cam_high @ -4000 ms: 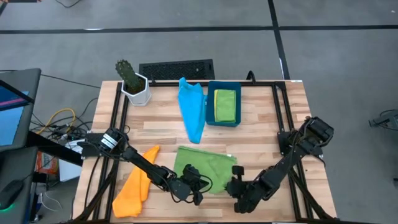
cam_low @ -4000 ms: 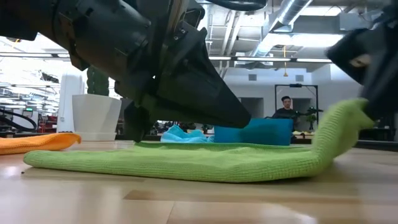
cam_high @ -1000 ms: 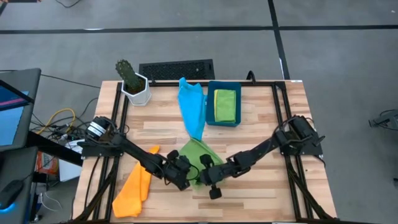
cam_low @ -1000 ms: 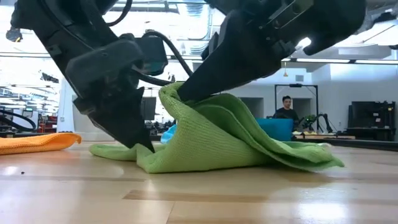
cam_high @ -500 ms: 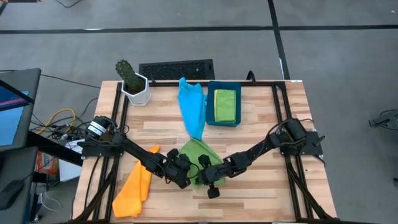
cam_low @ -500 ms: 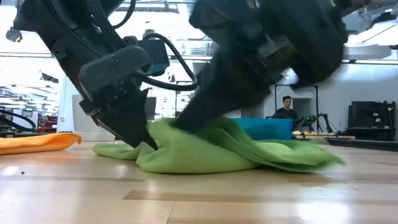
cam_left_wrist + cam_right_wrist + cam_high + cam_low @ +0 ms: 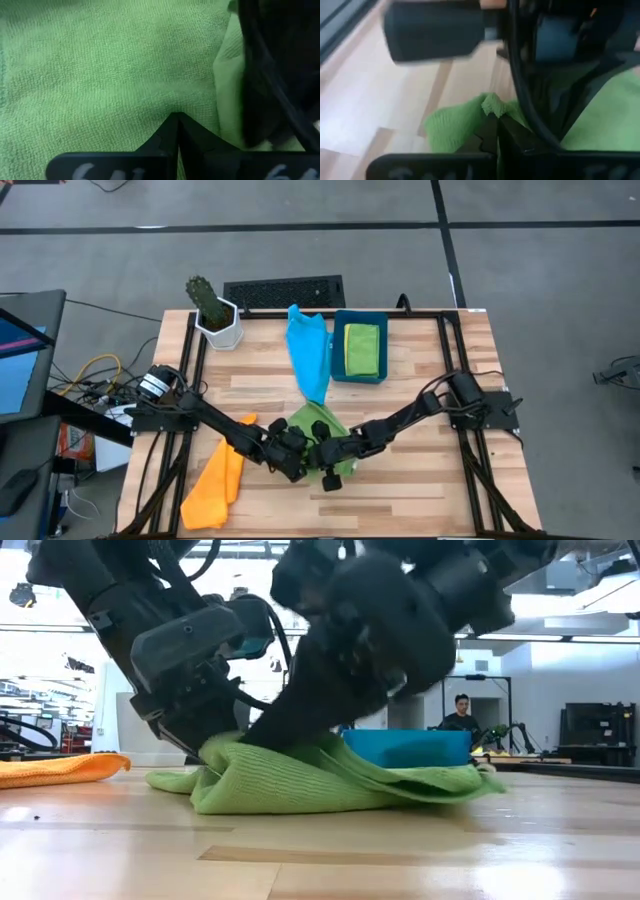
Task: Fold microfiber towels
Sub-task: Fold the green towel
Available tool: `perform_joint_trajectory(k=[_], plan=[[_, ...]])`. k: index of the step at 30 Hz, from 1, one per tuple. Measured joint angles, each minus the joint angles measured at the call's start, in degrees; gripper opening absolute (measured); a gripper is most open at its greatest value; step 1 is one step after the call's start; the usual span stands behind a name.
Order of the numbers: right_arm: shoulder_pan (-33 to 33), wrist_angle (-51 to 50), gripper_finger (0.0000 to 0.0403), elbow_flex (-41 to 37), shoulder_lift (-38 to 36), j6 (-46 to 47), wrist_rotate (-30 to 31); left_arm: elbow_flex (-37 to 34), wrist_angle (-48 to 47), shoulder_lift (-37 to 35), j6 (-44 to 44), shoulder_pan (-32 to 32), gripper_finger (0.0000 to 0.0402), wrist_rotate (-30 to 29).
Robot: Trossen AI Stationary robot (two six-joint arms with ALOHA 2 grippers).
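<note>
Low view: green towel (image 7: 330, 778) lies bunched in a folded heap.

The wooden table (image 7: 410, 395) carries green (image 7: 318, 423), blue (image 7: 309, 355), orange towels (image 7: 215, 480), bin (image 7: 360, 348), cactus pot (image 7: 216, 320).

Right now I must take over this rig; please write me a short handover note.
Left gripper: shut, pinning the green towel at the front middle of the table.
Right gripper: shut on the green towel, carrying its edge across toward the left gripper.
Done: one yellow-green towel lies folded in the blue bin.
Left: finish this fold; light blue towel and orange towel are unfolded.
</note>
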Motion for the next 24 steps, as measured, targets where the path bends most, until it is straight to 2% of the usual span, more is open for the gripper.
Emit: perform_joint_trajectory(k=[5,13,15,20,24], plan=[[0.19,0.32,0.0032,-0.02,2.18,0.21,-0.36,0.45,-0.54,-0.98,-0.56,0.49,0.0000,-0.26],[0.13,0.08,0.0037,1.51,3.47,0.56,0.16,3.92,-7.36,-5.99,-2.65,-0.67,0.0000,-1.23],[-0.24,0.17,0.0041,1.64,3.51,0.76,0.06,4.24,-7.19,-7.79,-4.49,-2.45,0.0000,-2.24],[-1.18,0.53,0.0064,1.82,3.39,3.17,-3.51,4.30,-4.25,-8.48,-7.69,-9.31,0.0000,-10.37],[-1.67,0.43,0.0096,1.61,3.63,3.43,-3.67,4.41,-2.12,-4.89,-10.09,-12.95,0.0000,-10.02]])
